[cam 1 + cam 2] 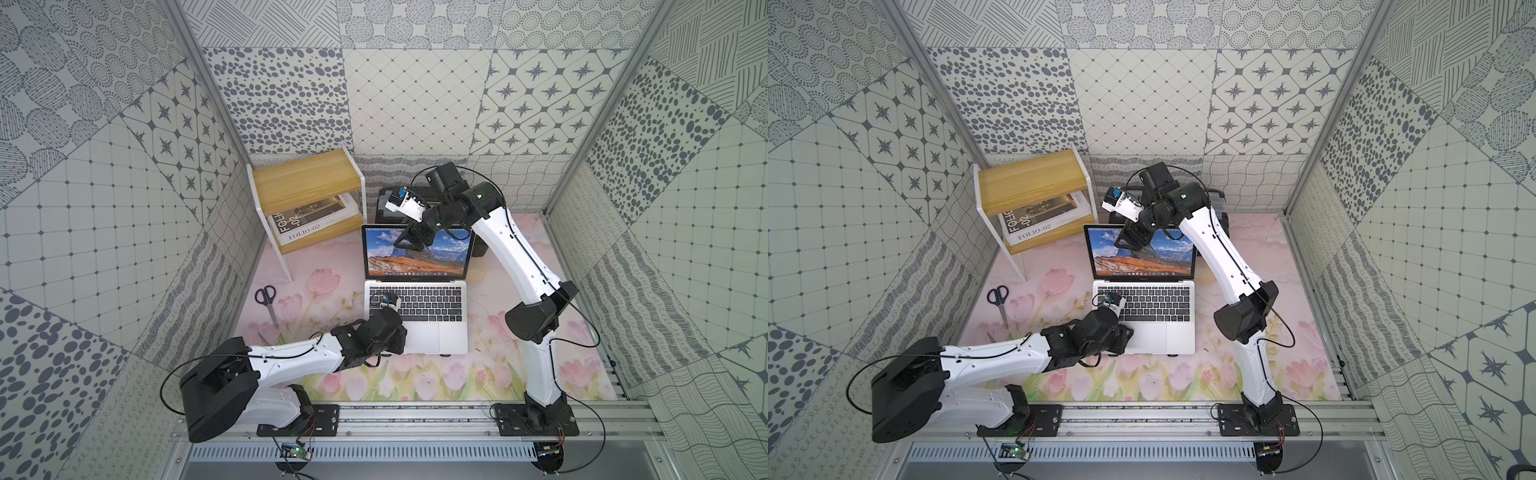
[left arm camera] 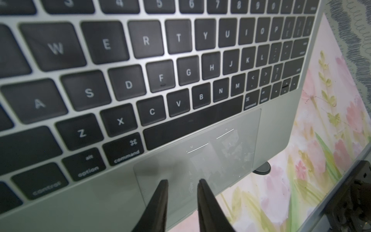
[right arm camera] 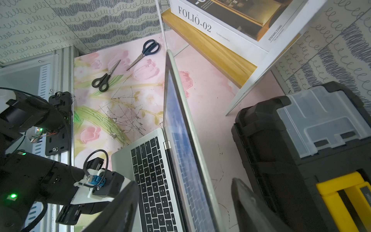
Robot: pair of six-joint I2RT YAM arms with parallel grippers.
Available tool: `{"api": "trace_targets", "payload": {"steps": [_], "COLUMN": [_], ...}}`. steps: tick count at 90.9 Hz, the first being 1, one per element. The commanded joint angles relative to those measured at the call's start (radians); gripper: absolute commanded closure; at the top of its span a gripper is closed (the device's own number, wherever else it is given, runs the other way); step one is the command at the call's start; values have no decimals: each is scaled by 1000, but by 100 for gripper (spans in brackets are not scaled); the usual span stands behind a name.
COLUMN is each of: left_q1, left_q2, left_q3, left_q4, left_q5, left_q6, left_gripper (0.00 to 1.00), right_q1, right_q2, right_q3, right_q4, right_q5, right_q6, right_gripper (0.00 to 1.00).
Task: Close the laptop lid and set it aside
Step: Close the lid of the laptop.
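Note:
The silver laptop [image 1: 451, 332] sits open mid-table, keys and trackpad [image 2: 230, 144] facing up. The laptop lid [image 1: 380, 257] stands upright with a mountain wallpaper on its screen. My right gripper [image 3: 184, 181] hangs open over the lid's top edge [image 1: 1100, 226]. One of its fingers [image 3: 128, 200] is on the screen side and one is behind the lid, neither touching it. My left gripper [image 2: 182, 181] is low over the trackpad's front left part. Its fingers [image 2: 160, 200] stand a narrow gap apart with nothing between them. In both top views the left wrist hides those fingers.
A wooden shelf [image 1: 305, 183] holding a FOLIO-02 book [image 1: 309, 235] stands at the back left. A black and yellow toolbox [image 3: 301, 150] sits close behind the lid. Two pairs of scissors [image 3: 147, 50] [image 3: 104, 80] lie left of the laptop on the floral mat [image 1: 457, 378].

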Motion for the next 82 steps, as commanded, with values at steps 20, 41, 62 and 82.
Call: {"api": "trace_targets", "payload": {"steps": [20,41,62,82], "left_q1": [-15,-20,-22,-22], "left_q2": [77,125,156,157], "left_q3": [30,29,22,7], "left_q4": [-100,-107,-110,-104], "left_q5": [-102,-113,-119,-123], "left_q6": [-94,-134,-169,-184], "left_gripper": [71,71,71,71], "right_q1": [30,44,53,73], "right_q2": [-65,-93,-155,-204], "right_q3": [-56,-99,-225,-330], "right_q4": [17,24,82,133], "right_q5": [-29,-24,-18,-12], "right_q6": [6,-2,4,26], "right_gripper": [24,25,25,25]}}
